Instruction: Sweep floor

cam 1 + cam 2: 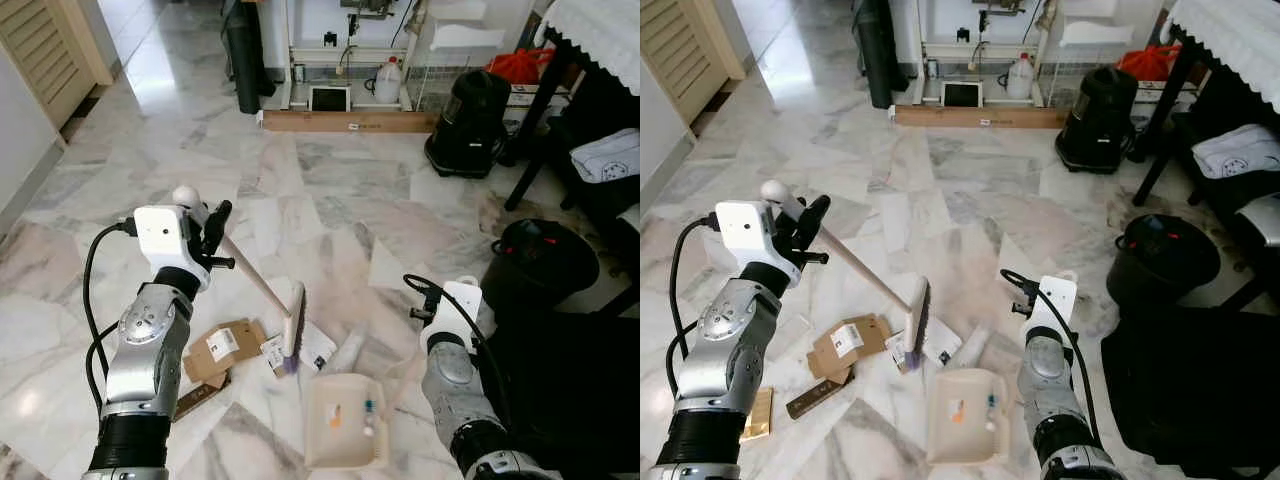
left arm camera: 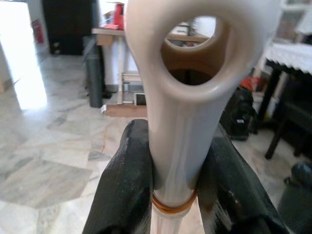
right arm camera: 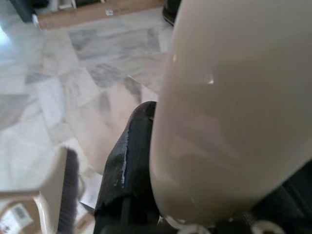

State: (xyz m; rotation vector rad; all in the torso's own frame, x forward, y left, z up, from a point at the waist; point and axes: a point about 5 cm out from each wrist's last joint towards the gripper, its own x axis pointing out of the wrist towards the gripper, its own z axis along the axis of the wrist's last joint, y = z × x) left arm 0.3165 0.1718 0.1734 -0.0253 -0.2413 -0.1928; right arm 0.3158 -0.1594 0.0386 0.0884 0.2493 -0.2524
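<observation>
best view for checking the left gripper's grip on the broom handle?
Left wrist view. It looks straight along the left gripper, with both black fingers pressed against the cream broom handle just below its hanging loop. The eye views show the whole broom angled to the floor, but the contact there is small.

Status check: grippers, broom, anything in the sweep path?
Left gripper clamped on broom handle. Right gripper holding dustpan handle. Brush head against cardboard scraps and paper, beside dustpan.

Head eyes look down; wrists close-up.
</observation>
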